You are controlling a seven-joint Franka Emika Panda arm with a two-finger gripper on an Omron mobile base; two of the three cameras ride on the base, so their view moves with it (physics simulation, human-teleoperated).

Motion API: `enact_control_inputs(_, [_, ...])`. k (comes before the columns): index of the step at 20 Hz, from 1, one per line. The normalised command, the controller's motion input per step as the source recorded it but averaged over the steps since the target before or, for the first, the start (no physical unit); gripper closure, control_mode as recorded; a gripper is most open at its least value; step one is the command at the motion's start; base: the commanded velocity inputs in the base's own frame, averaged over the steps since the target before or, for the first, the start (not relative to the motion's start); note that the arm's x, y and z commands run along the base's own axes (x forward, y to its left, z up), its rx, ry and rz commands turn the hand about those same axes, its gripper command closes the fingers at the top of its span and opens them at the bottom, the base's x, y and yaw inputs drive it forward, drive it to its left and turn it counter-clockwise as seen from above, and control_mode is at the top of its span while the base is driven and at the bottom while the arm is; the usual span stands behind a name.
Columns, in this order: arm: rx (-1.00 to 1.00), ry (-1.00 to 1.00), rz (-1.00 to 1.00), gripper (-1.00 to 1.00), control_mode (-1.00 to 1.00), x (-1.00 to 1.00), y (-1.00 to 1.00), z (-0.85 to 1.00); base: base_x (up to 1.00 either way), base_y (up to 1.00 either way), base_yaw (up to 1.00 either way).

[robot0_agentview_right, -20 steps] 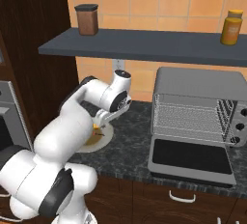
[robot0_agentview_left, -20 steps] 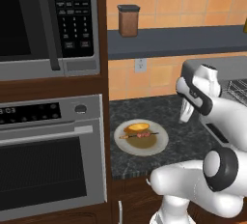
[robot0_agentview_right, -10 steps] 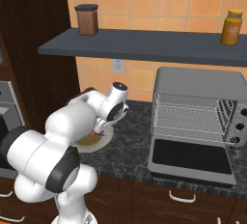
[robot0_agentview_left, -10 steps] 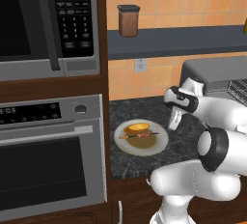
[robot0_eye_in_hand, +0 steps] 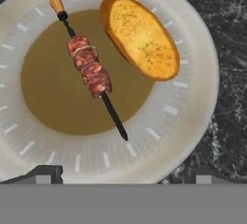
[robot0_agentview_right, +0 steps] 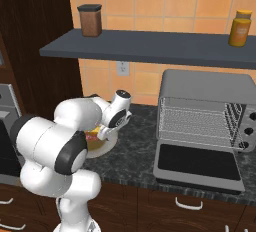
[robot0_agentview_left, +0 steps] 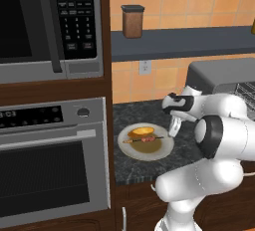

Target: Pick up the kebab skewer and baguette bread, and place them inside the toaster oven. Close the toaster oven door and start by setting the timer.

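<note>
A white plate (robot0_eye_in_hand: 193, 121) on the dark counter carries the kebab skewer (robot0_eye_in_hand: 89, 68) and the baguette bread (robot0_eye_in_hand: 140, 37), lying side by side without touching. My gripper (robot0_eye_in_hand: 123, 174) hangs open just above the plate, its two fingertips (robot0_eye_in_hand: 46, 172) spread wide with nothing between them. From the left base view the gripper (robot0_agentview_left: 174, 125) sits over the plate's (robot0_agentview_left: 164, 150) right edge, beside the skewer (robot0_agentview_left: 143, 139) and baguette (robot0_agentview_left: 142, 131). The toaster oven (robot0_agentview_right: 205, 91) stands to the right, its wire rack exposed. The toaster oven door (robot0_agentview_right: 196, 162) lies dropped flat on the counter.
A wall oven (robot0_agentview_left: 50, 165) and a microwave (robot0_agentview_left: 45, 21) fill the cabinet left of the plate. The shelf (robot0_agentview_right: 150, 48) above holds a brown canister (robot0_agentview_right: 90, 20) and an orange jar (robot0_agentview_right: 239, 27). A wall outlet (robot0_agentview_left: 145, 66) sits behind the counter.
The arm has swung left and down, bringing the hand from above the counter to just over the plate's right edge. The gripper has stayed open.
</note>
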Motion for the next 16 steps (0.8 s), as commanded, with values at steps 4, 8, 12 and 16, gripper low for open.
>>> enact_control_inputs(4, [0.0, 0.0, 0.0, -1.0, -1.0, 0.18, 0.2, 0.0, 0.0, 0.0, 0.0])
enact_control_inputs(8, [0.0, 0.0, 0.0, -1.0, -1.0, 0.13, 0.38, -0.06, 0.0, 0.0, 0.0])
enact_control_inputs(12, [0.0, 0.03, 0.0, -1.0, -1.0, 0.11, 0.4, -0.3, 0.0, 0.0, 0.0])
enact_control_inputs(16, [0.0, 0.07, 0.0, -1.0, -1.0, 0.03, 0.39, -0.37, 0.0, 0.0, 0.0])
